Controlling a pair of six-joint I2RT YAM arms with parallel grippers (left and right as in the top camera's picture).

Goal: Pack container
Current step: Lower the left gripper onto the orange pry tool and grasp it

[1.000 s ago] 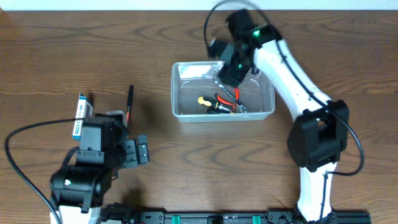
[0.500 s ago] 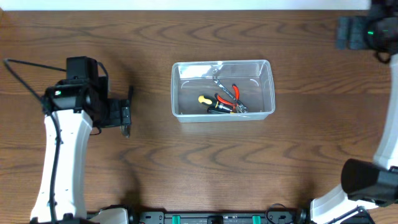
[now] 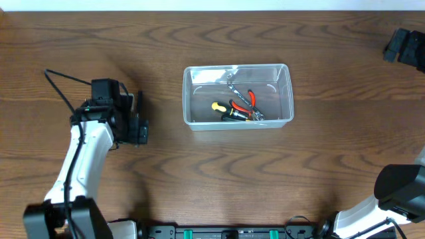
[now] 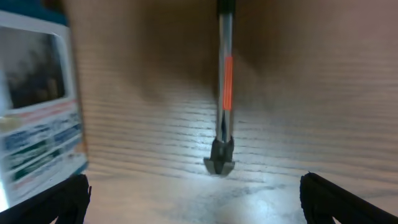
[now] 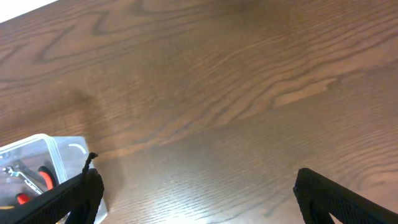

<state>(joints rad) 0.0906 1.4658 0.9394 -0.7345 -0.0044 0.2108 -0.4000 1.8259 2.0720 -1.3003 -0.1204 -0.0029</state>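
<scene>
Presently: slim red-banded tool point(image 4: 225, 81) left of container point(image 3: 188, 93), long axis pointing straight away from left gripper point(image 4: 199, 194), nearer arm, fingers spread wide, empty. Right gripper point(image 5: 199, 199) far right of container, likewise wide.

You have no text here that you can actually read. The only printed surface is the label on the blue-and-white box point(image 4: 37, 106), just left of the slim metal tool point(image 4: 225, 81) in the left wrist view. It carries a dark picture with rows of small print below, all too blurred to make out. The tool's orange band is equally blurred. Any marking on the clear container point(image 3: 238, 96) is too small to tell from overhead.
</scene>
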